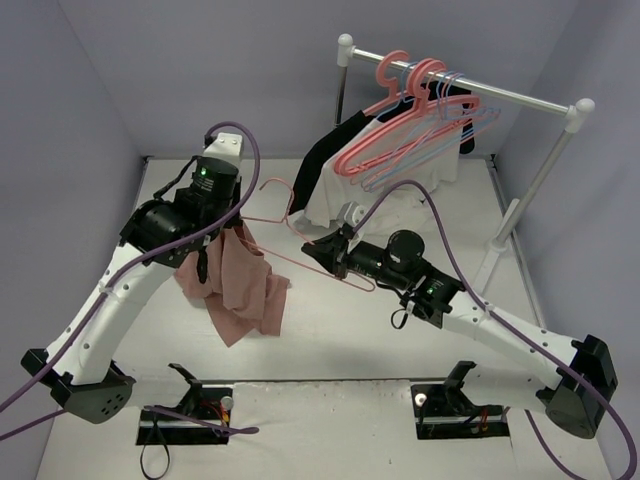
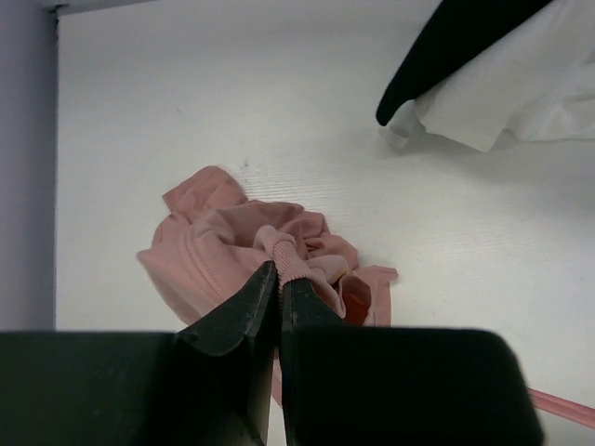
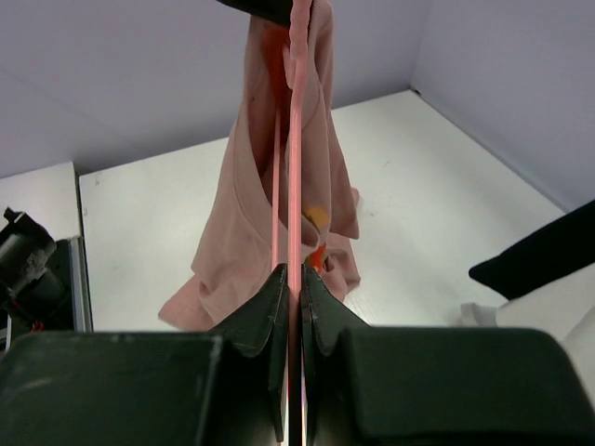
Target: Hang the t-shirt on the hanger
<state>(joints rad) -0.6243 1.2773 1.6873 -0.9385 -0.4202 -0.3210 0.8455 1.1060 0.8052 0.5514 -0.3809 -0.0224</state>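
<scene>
Left gripper (image 2: 279,271) is pinching the limp t-shirt (image 1: 240,285), perhaps by its collar; right gripper (image 3: 293,275) is clamping the thin hanger (image 3: 295,186).

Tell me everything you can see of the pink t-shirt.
The t-shirt is salmon-pink soft cloth with an orange and yellow print partly showing in its folds. It hangs bunched and creased from the left gripper, which is shut on a fold at its top, and drapes in loose folds over the left of the table. The thin hanger runs into its upper folds, with the right gripper shut on the hanger. Whether its lowest edge touches the table cannot be told.
</scene>
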